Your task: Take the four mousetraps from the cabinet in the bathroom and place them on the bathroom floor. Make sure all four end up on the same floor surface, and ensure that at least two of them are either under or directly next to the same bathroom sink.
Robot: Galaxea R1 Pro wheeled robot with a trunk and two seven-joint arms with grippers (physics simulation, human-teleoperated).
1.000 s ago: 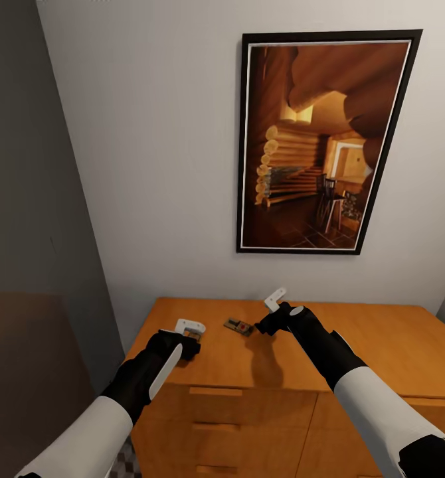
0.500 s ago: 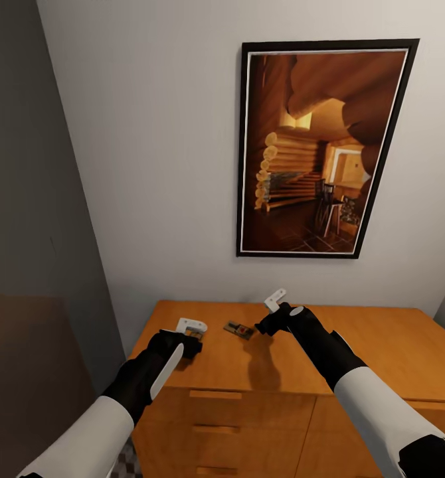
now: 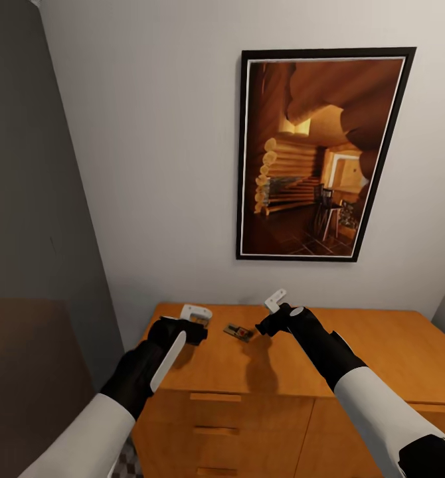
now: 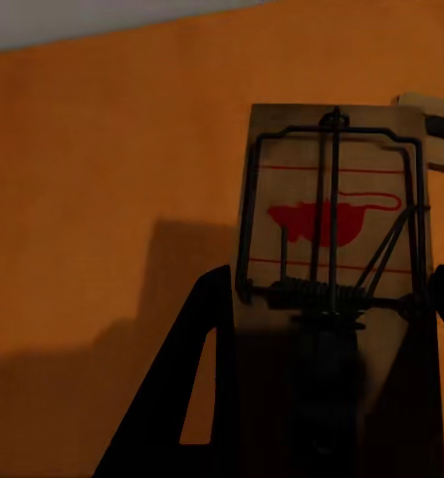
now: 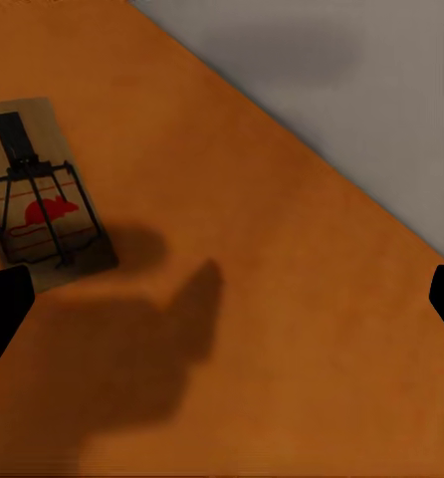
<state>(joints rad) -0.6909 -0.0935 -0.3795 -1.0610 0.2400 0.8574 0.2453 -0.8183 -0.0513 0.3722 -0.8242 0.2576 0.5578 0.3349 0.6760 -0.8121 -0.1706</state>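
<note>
The left hand (image 3: 194,321) is clamped on a mousetrap (image 4: 332,249); in the left wrist view the tan board with its dark wire and red mouse print sits between the two dark fingers (image 4: 187,398), raised above the cabinet (image 3: 382,352). In the head view this hand hangs over the left part of the cabinet's smooth orange-brown top, near the wall. The right hand (image 3: 267,317) hovers just to the right of it with its fingers spread wide and nothing between them. A second mousetrap (image 3: 238,332) lies flat on the cabinet top between the two hands, close to the right one, and it also appears in the right wrist view (image 5: 43,199). Below the top are drawers with bar handles (image 3: 216,397). A framed picture (image 3: 322,153) of a log interior hangs on the wall above.
</note>
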